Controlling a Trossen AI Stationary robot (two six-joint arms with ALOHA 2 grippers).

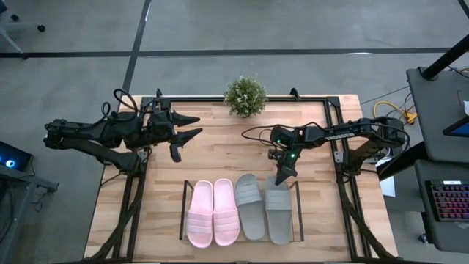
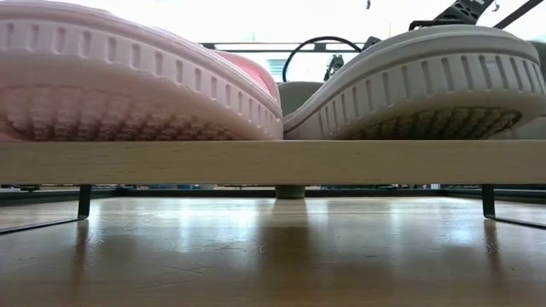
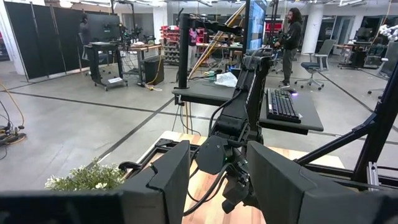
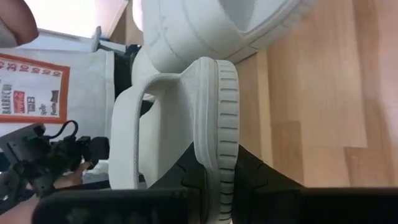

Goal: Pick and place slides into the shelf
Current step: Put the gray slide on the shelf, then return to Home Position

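Two light pink slides [image 1: 212, 213] and two grey slides lie side by side in the shelf [image 1: 182, 213], soles on its wood base [image 2: 273, 162]. The left grey slide [image 1: 249, 205] lies free. My right gripper [image 1: 281, 178] is shut on the right grey slide [image 1: 278, 214], at the far end. In the low view a pink sole [image 2: 128, 85] and a grey sole [image 2: 426, 85] rest on the base. My left gripper [image 1: 196, 126] hovers open over the table's far left, with nothing between its fingers [image 3: 168, 180]. My right gripper pinches the right grey slide's far end [image 4: 217, 168] right beside the strap [image 4: 127, 124], one finger [image 4: 186, 180] on the footbed side and one on the underside. The fingers come slanting down from the table's far side, along the slide. The slide's near end [image 1: 278, 236] lies in the shelf.
A potted plant [image 1: 245, 95] stands at the table's far edge, between the two arms. A black metal frame [image 1: 337, 147] runs round the table. Bare wood lies between the shelf and the plant. A person [image 3: 291, 43] stands in the room far behind.
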